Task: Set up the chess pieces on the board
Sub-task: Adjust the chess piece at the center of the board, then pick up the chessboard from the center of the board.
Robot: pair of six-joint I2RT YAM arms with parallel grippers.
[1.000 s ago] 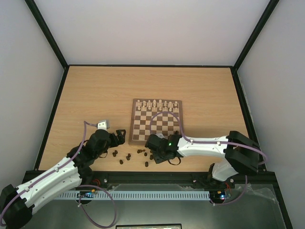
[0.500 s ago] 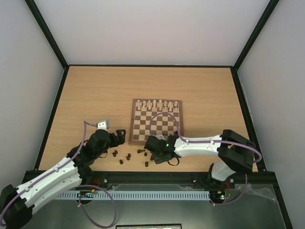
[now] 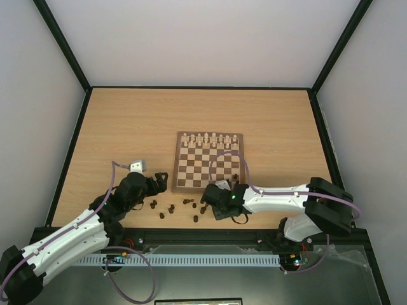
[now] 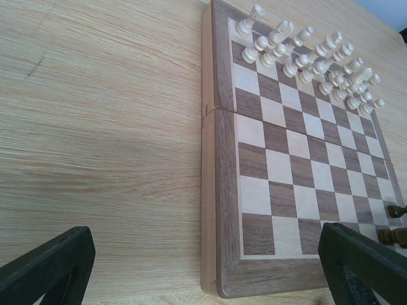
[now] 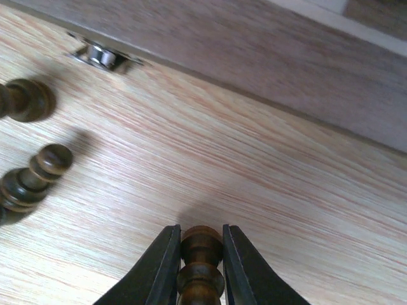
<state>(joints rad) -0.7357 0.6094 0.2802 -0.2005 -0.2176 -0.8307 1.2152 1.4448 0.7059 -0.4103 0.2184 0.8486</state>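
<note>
My right claw [image 5: 200, 236] is clamped on one dark chess piece [image 5: 201, 274], just off the near edge of the board [image 3: 176, 166]. Left claw [image 4: 206, 267] gapes wide apart, holding nothing. Some other dark pieces [image 3: 172, 208] lie scattered on the surface [image 3: 127, 121].

No writing can be read in any view.
The board [image 4: 227, 190] shows plain wood along its border, with no letters or numerals legible. The only sign-like mark is a small green light [image 3: 233, 196] glowing on the wrist of the right arm [image 3: 280, 194].
</note>
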